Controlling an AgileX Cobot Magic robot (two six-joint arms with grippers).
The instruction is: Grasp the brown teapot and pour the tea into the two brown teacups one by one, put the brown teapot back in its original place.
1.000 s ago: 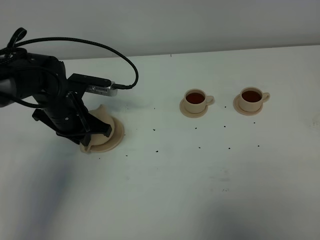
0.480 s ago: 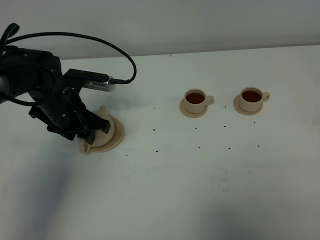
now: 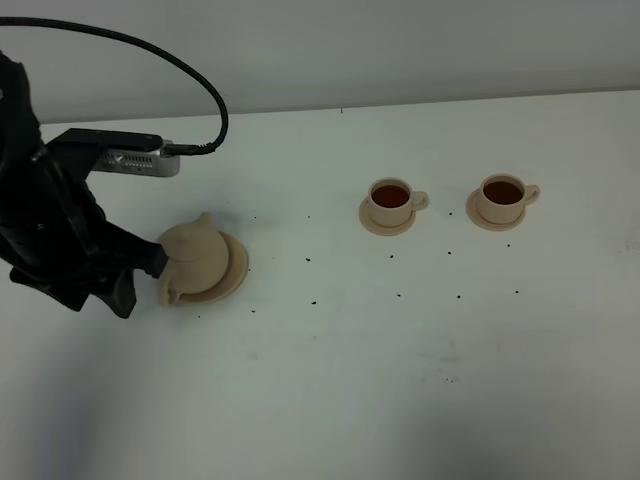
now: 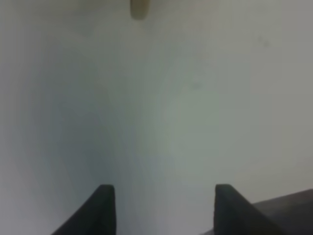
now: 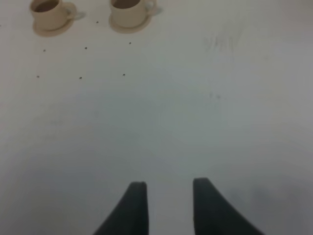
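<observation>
Teapot [image 3: 192, 258] sits on big saucer [image 3: 236, 268]. Left claw [image 3: 140, 277] spread wide, empty, beside teapot. Right claw [image 5: 167, 196] spread, empty. Both cups [image 3: 390, 200] [image 3: 502, 196] full.

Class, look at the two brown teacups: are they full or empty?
Filled. Both teacups, the nearer and the farther from the teapot, show dark tea inside, upright on their saucers.

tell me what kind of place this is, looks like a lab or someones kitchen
Most likely a lab test bench, not a kitchen: a bare white table against a plain wall, a cabled black robot arm, and only a staged tea set, the teapot and two filled teacups.
</observation>
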